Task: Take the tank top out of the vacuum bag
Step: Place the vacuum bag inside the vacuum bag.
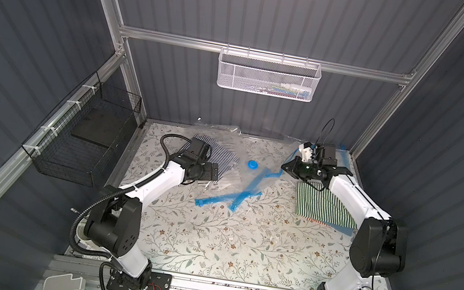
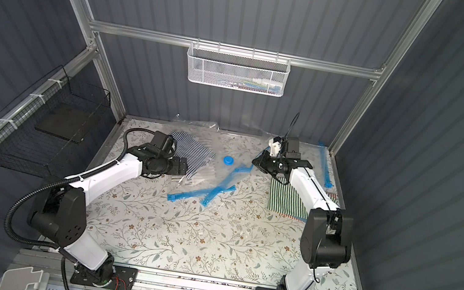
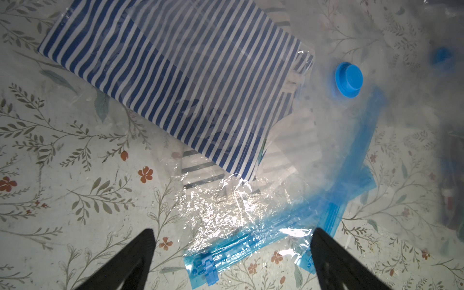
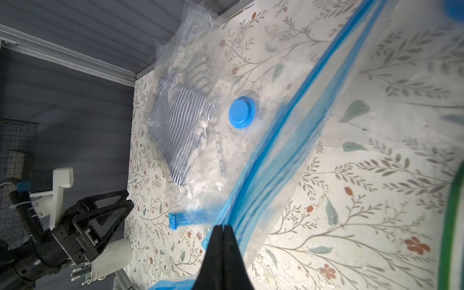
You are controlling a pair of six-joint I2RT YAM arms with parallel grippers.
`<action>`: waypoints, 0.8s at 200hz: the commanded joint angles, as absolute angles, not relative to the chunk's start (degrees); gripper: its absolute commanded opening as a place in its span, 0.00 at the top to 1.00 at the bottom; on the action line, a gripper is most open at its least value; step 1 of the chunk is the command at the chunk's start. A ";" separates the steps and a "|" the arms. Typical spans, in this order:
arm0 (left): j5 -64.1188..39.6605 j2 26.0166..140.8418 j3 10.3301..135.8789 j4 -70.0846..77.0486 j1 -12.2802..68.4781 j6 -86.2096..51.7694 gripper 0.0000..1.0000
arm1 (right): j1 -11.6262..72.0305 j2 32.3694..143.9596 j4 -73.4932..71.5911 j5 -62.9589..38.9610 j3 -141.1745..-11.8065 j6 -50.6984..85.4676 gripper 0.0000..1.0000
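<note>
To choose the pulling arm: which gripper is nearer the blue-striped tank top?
Left. The left gripper hovers open beside the tank top; the right gripper pinches the vacuum bag beyond the blue valve.

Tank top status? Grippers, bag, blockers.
Left gripper open above the vacuum bag. Right gripper shut on its blue edge. Tank top ungripped, partly under clear plastic. Green-striped cloth lies apart, not blocking.

The left arm (image 1: 160,178) covers part of the striped tank top (image 1: 224,155) in both top views; the right arm (image 1: 354,196) hides a corner of a green-striped cloth (image 1: 317,204). Items in the white mesh basket (image 1: 237,71) are too small to identify. A blue cap (image 4: 456,7) sits blurred, cropped at the right wrist view's edge.
</note>
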State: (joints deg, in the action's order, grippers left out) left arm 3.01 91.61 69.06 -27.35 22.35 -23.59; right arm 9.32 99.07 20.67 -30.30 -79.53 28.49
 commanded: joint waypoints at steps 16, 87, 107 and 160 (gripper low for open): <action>2.70 91.49 68.80 -27.53 22.45 -23.64 0.02 | 7.65 99.48 21.96 -29.82 -88.07 21.81 1.00; 3.70 90.95 68.29 -27.32 22.47 -23.47 0.02 | 6.87 103.27 31.68 -34.79 -100.75 14.94 1.00; 2.94 91.83 68.60 -27.20 22.49 -23.63 0.02 | 4.96 103.92 29.56 -33.39 -100.36 18.10 1.00; 3.11 91.40 68.53 -27.47 22.50 -23.29 0.01 | -3.11 110.16 30.57 -27.31 -107.97 17.23 1.00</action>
